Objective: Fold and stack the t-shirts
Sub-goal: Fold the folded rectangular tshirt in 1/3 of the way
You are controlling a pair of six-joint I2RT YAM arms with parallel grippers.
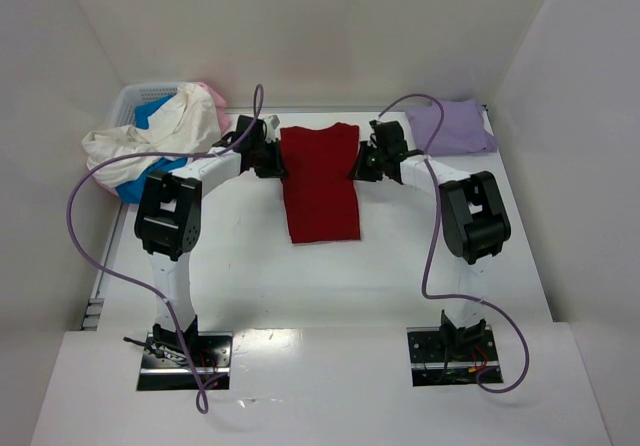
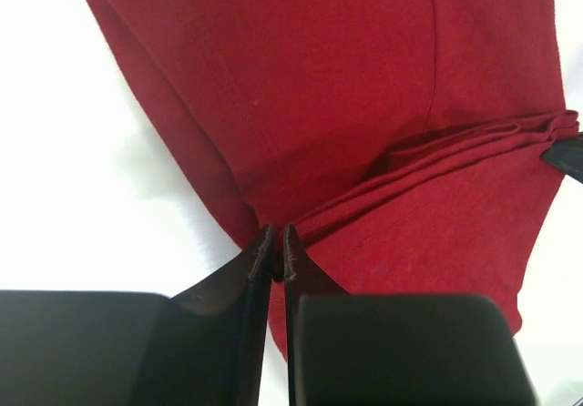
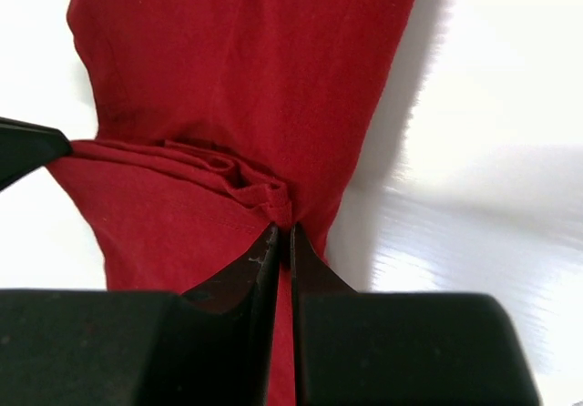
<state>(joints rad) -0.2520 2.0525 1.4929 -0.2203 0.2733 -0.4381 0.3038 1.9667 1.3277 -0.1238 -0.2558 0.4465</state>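
Observation:
A dark red t-shirt [image 1: 320,181] lies as a long folded strip on the white table [image 1: 400,266], between my two arms. My left gripper [image 1: 274,162] is shut on its left edge; in the left wrist view the shut fingertips [image 2: 278,242] pinch bunched red cloth [image 2: 364,133]. My right gripper [image 1: 362,164] is shut on its right edge; in the right wrist view the cloth [image 3: 237,78] gathers into the fingertips [image 3: 284,238]. A folded pale lavender t-shirt [image 1: 450,128] lies at the back right. Cream-white [image 1: 160,141], bright blue [image 1: 150,116] and pink [image 1: 212,94] shirts are heaped at the back left.
A white plastic lattice basket [image 1: 135,101] at the back left holds the heap of shirts, which spills over its front. White walls close in the table on the left, back and right. Purple cables loop from both arms.

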